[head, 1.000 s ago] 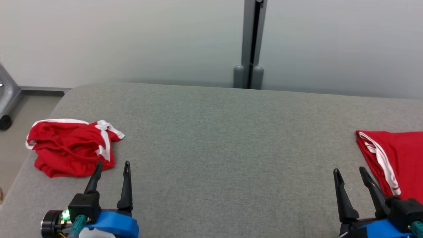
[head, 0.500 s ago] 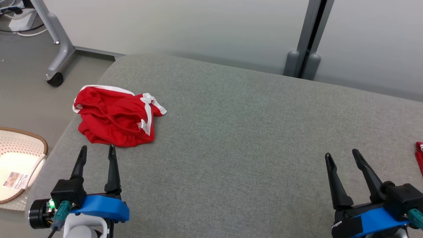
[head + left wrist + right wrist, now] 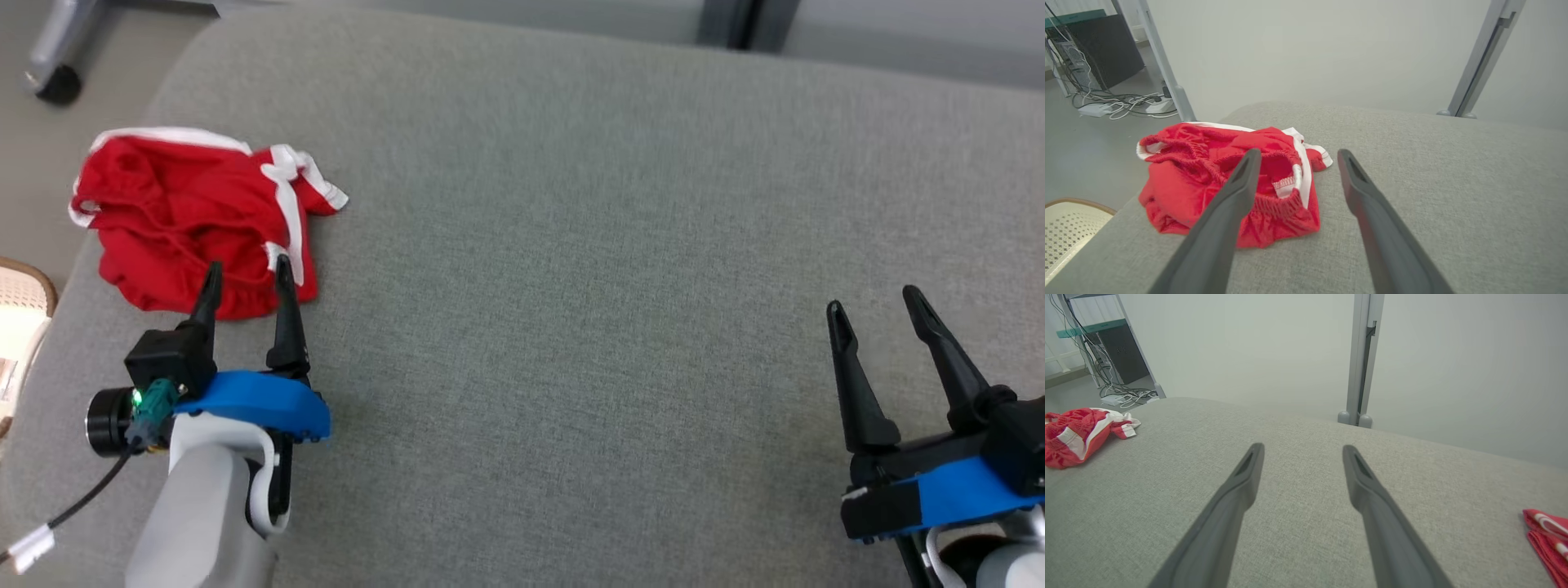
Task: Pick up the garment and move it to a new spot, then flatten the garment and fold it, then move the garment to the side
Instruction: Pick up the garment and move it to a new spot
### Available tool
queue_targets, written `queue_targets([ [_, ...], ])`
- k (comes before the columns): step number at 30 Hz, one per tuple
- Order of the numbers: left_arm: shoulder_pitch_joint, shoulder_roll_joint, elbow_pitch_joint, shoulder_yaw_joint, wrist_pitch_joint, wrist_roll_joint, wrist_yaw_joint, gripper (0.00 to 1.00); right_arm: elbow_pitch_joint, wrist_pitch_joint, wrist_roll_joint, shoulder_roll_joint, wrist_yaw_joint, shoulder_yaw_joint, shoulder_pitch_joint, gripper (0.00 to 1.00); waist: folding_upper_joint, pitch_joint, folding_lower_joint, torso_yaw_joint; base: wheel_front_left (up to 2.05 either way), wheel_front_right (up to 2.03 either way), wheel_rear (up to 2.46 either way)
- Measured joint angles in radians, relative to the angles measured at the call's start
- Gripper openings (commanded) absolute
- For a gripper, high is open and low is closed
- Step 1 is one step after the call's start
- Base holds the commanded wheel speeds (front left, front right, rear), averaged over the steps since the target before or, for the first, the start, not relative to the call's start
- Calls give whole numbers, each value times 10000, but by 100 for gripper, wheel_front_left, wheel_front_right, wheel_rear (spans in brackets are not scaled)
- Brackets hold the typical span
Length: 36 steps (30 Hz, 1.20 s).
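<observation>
A crumpled red garment [image 3: 175, 216] with white trim lies near the left end of the grey padded surface [image 3: 571, 245]. It shows close up in the left wrist view as the garment [image 3: 1200, 179], and far left in the right wrist view as the garment [image 3: 1073, 435]. My left gripper [image 3: 247, 273] is open, its fingertips over the garment's near edge; contact cannot be told. My left gripper [image 3: 1295, 157] frames the elastic waistband. My right gripper [image 3: 873, 300] is open above bare fabric at the right, empty; the right gripper [image 3: 1302, 451] points across the surface.
A second red cloth with white stripes [image 3: 1549, 539] lies at the far right of the surface. A woven basket [image 3: 20, 302] stands on the floor left of the surface, also seen as the basket [image 3: 1069, 228]. A wheeled metal stand [image 3: 49, 49] is at the back left.
The head camera has tilted down and turned, shifting the whole picture. My left gripper has come forward, its tips now over the garment's near edge. Both grippers stay open.
</observation>
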Motion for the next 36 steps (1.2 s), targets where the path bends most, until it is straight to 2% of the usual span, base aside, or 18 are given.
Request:
queue_targets([
  [6, -1618, -31, 2464, 453, -2, -217, -326, 100, -92, 69, -10, -186, 0, -6, -366, 100, 1, 1057, -1, -144, 0, 0, 0],
  [14, -2490, 146, 4157, 1057, -2, -420, -514, 100, 15, -31, 46, -222, 0, -178, -551, 100, 0, 1300, -3, -305, 0, 0, 0],
  [15, -2520, 169, 4230, 1078, -2, -414, -541, 85, 52, -65, 48, -219, 0, -198, -563, 100, 0, 1276, -2, -323, 0, 0, 0],
  [16, -2524, 196, 4255, 1108, -2, -387, -556, 10, 84, -107, 48, -217, 0, -203, -570, 100, 0, 1238, -2, -341, 0, 0, 0],
  [17, -2524, 219, 4220, 1131, -2, -343, -571, 0, 125, -157, 50, -207, 0, -221, -577, 100, 1, 1175, -2, -348, 0, 0, 0],
  [22, -2155, 370, 3438, 1425, 0, -58, -581, 0, 472, -372, 148, -109, -2, -174, -594, 100, -2, 650, -3, -416, 0, 0, 0],
  [29, -1064, 522, 1473, 1689, 0, 543, -424, 0, 924, -566, 261, 40, 0, -21, -363, 100, -4, -484, -6, -566, 0, 0, 0],
  [36, 12, 520, -125, 1419, 29, 991, -362, 0, 1319, -717, 418, 192, 0, 167, 135, 100, -5, -1619, -6, -837, 0, 0, 0],
])
